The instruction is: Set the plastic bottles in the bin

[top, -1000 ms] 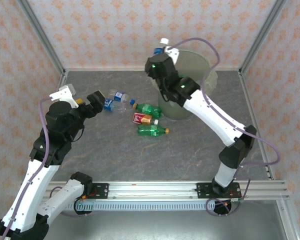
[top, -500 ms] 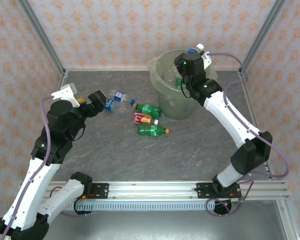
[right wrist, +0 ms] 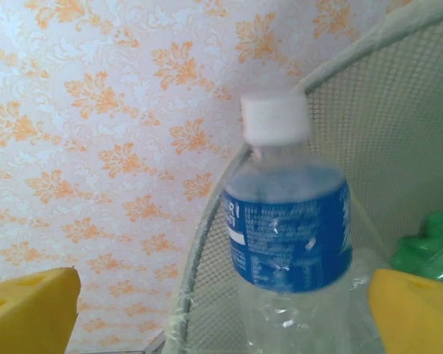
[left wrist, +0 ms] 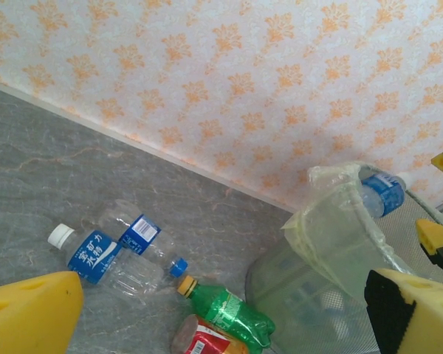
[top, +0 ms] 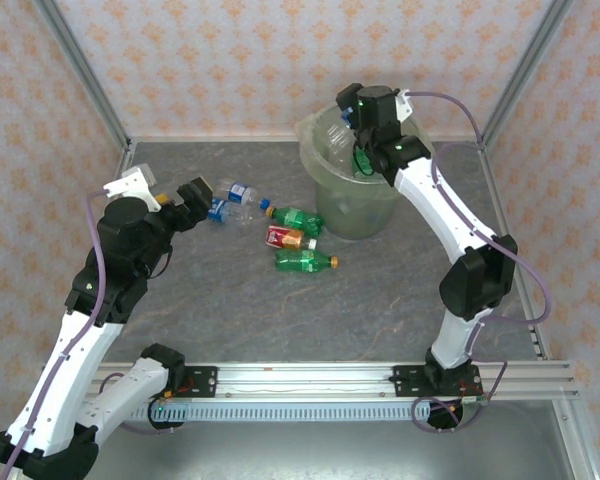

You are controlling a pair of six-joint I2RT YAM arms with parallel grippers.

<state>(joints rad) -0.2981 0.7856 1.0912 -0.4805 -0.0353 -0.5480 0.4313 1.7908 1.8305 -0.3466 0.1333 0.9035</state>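
Your right hand is spread wide, blue-label bottle loose between its fingers, bin right below; left hand is open too.

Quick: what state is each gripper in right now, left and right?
Left gripper: open, empty.
Right gripper: open; blue-labelled bottle loose between the jaws, over the bin.

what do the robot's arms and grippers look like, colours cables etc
The left arm and right arm have white tubular links and black rounded joints, each trailed by a loose lilac cable. The left gripper and right gripper are black with yellow fingers. Small green lights glow on the right arm.
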